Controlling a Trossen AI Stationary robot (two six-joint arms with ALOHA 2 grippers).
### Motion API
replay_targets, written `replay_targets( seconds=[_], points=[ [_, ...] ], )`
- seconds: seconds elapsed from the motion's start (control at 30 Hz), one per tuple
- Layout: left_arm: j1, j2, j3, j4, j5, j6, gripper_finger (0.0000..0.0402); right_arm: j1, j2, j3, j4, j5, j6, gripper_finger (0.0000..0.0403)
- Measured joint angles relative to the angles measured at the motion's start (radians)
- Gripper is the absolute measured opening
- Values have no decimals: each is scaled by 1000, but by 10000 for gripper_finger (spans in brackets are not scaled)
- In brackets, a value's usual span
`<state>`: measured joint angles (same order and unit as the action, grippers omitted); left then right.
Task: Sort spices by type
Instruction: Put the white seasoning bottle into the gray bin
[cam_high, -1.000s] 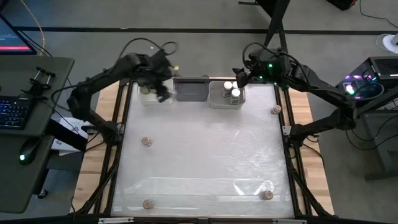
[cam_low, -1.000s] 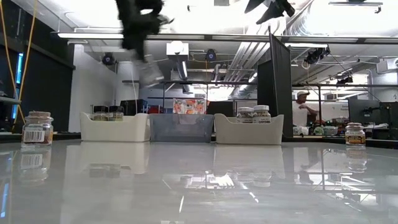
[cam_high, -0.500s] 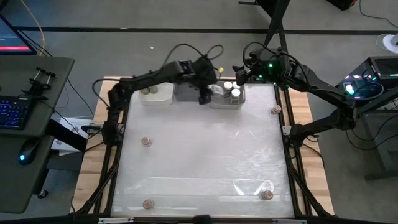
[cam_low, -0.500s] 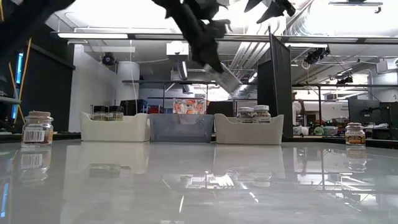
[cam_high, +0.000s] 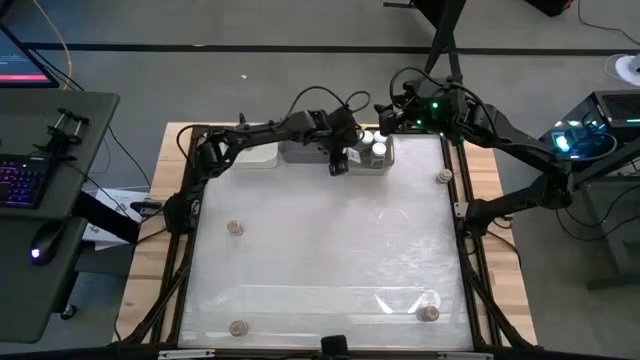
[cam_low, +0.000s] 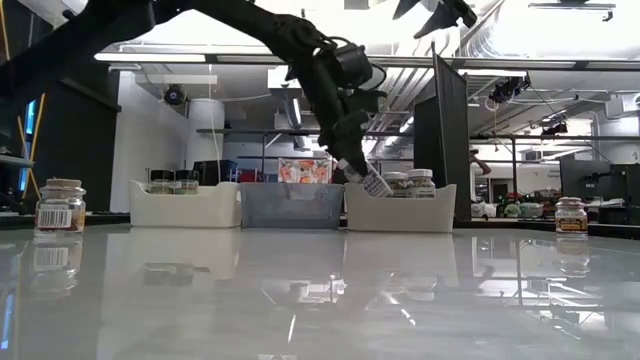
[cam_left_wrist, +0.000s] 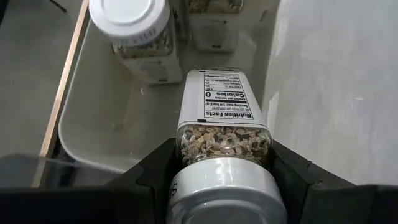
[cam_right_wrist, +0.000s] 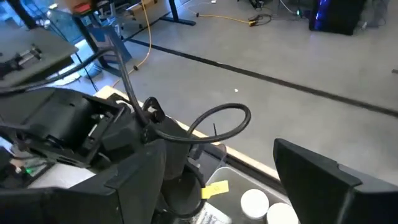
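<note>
Our left gripper (cam_left_wrist: 221, 180) pinches white-capped jar (cam_left_wrist: 222, 134) across body, tilted over near wall of white bin (cam_left_wrist: 106, 106) at table's far edge (cam_high: 300, 127), right of middle. Three white-capped jars (cam_high: 373, 147) already inside. Our right gripper (cam_high: 385, 118) waits spread above bin's far side. Risk: tilted release knocks upright jars or jar tips over wall onto table.

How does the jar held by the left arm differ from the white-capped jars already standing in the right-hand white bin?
The held jar is gripped in the left gripper and hangs above the bin; the binned jars rest inside it, free. The held jar is tilted, base pointing down toward the bin; the binned jars stand upright. Both have white caps and light, chunky contents.
</note>
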<state>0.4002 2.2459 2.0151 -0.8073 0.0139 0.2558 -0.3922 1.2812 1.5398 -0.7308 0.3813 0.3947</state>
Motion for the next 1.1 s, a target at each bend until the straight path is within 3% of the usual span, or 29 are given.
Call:
replay_targets(
  seconds=[0.17,0.3,0.37,0.5,0.63,0.7,0.9,1.1],
  points=[
    [-1,0,0,1,2,8,165,-10,5,1,-172,33,220,293],
    [-1,0,0,1,1,16,169,-39,44,-8,-490,24,297,277],
    [-1,0,0,0,1,17,168,-42,51,-61,-523,26,295,256],
    [-1,0,0,2,1,18,168,-51,39,-225,-375,-87,237,188],
    [-1,0,0,1,1,18,168,-76,39,-423,-91,-247,263,59],
    [-1,0,0,1,1,18,168,-87,40,-509,83,-288,295,16],
    [-1,0,0,1,1,27,168,-107,70,-630,389,-310,426,4],
    [-6,0,0,1,1,46,168,-106,149,-638,487,-330,446,2]
  ],
)
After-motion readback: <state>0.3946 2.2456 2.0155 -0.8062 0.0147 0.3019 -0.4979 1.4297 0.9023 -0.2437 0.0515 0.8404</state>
